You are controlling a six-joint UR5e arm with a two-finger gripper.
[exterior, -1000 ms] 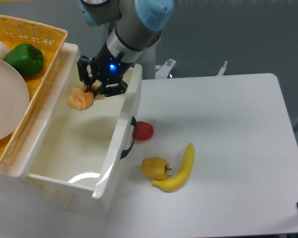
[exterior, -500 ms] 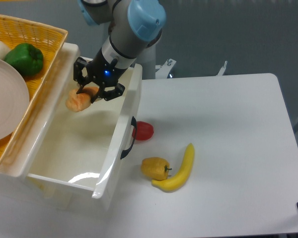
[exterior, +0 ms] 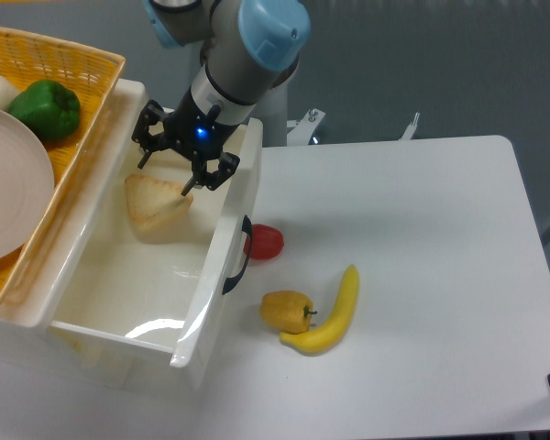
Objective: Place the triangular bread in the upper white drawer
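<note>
Camera view from above: tool (exterior: 165, 176) is hanging with fingers spread apart, gripping nothing, just over the triangular bread (exterior: 155, 200), which is lying inside the upper white drawer (exterior: 222, 240) near its back end. Red pepper (exterior: 266, 241), yellow pepper (exterior: 287, 310) and banana (exterior: 332, 314) are sitting on the counter (exterior: 422, 275) beside the drawer's black handle (exterior: 239, 256).

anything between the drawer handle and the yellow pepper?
In the camera view, the red tomato sits beside the drawer handle; bare table from there to the yellow pepper.
</note>
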